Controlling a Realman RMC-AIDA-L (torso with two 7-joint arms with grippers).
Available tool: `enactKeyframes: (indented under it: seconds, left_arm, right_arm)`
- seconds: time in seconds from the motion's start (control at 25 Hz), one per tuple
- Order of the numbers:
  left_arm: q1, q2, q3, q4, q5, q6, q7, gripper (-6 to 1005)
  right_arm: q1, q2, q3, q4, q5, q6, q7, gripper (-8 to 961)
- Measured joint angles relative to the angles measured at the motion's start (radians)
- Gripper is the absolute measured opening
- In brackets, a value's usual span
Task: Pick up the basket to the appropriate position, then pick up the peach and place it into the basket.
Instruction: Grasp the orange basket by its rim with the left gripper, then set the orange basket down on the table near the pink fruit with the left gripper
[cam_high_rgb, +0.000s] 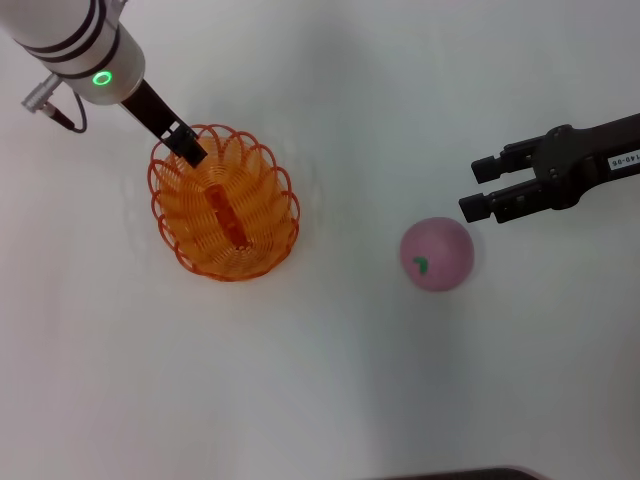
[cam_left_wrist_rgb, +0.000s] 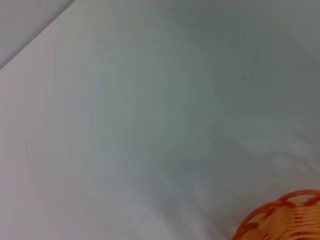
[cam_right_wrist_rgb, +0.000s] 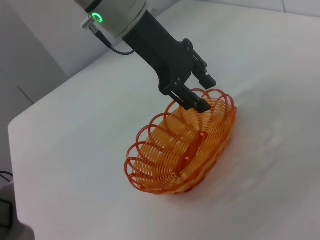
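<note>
The orange wire basket (cam_high_rgb: 225, 205) sits on the white table at the left of the head view. My left gripper (cam_high_rgb: 186, 146) is at its far rim and is still closing. The right wrist view shows this gripper at the basket (cam_right_wrist_rgb: 180, 150). A bit of the basket rim (cam_left_wrist_rgb: 280, 220) shows in the left wrist view. The pink peach (cam_high_rgb: 437, 254) with its green leaf mark lies on the table at the right. My right gripper (cam_high_rgb: 479, 188) is open and empty, just behind and right of the peach, not touching it.
The white table (cam_high_rgb: 350, 380) runs around both things, with open surface between the basket and the peach. A dark edge (cam_high_rgb: 450, 474) shows at the near side. The table's edge and a grey wall (cam_right_wrist_rgb: 30, 55) lie beyond the basket in the right wrist view.
</note>
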Motion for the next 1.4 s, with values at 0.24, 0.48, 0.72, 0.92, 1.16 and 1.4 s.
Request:
enactKeyframes:
  seconds: [0.24, 0.48, 0.72, 0.92, 1.16, 1.4]
  left_arm:
    - [0.0, 0.0, -0.001, 0.0, 0.0, -0.002, 0.006, 525]
    - [-0.001, -0.001, -0.001, -0.002, 0.0, 0.002, 0.007, 278]
    - [0.004, -0.003, -0.003, 0.002, 0.0, 0.001, 0.007, 103]
    - [0.004, -0.001, -0.063, 0.019, -0.011, 0.039, 0.012, 65]
    - [0.023, 0.02, -0.387, 0.121, -0.089, 0.211, 0.079, 64]
    - [0.096, 0.074, -0.541, 0.134, -0.225, 0.305, 0.064, 59]
  right_arm:
    - [0.0, 0.0, 0.0, 0.0, 0.0, 0.0, -0.001, 809]
    - [0.0, 0.001, 0.0, 0.0, 0.0, 0.006, -0.002, 809]
    - [0.001, 0.002, 0.0, 0.0, 0.0, 0.01, -0.002, 809]
    - [0.001, 0.003, 0.0, 0.0, 0.0, 0.013, -0.004, 809]
    - [-0.002, 0.006, 0.0, 0.0, 0.0, 0.02, -0.005, 808]
    - [-0.002, 0.009, 0.0, 0.0, 0.0, 0.023, -0.007, 808]
